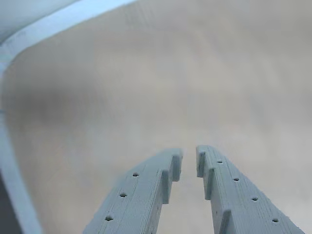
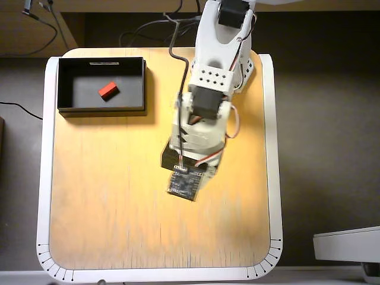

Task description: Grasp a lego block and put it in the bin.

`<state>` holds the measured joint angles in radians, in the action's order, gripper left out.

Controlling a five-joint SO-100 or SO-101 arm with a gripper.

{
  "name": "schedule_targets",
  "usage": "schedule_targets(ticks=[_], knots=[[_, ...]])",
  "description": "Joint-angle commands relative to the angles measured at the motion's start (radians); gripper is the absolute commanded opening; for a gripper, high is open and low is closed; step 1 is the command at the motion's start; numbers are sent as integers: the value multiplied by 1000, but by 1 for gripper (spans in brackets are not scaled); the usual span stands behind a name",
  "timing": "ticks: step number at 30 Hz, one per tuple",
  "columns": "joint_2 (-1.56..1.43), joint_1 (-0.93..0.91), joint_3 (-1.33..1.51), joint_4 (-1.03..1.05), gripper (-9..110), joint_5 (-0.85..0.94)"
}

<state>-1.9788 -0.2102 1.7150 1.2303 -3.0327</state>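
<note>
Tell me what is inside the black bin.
In the overhead view, the bin holds one red lego block lying on its dark floor. Nothing covers the floor, and the wrist view does not show the bin.

table [image 2: 107, 196]: bare wood all around arm | bin [image 2: 101, 110]: only obstacle, far-left corner in overhead view

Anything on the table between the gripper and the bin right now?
No. In the overhead view the wood between the gripper and the bin is bare; the lego block already lies inside the bin.
</note>
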Motion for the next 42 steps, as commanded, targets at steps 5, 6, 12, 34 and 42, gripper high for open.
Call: schedule_targets(ticks=[5,6,12,34,42], knots=[[-155,219,3,-130,0,-25],[-199,232,78,-198,0,-28],[-463,256,423,-321,0,-97],[-1120,295,1154,-396,0,-169],[-1190,301,1285,-379,0,-167]])
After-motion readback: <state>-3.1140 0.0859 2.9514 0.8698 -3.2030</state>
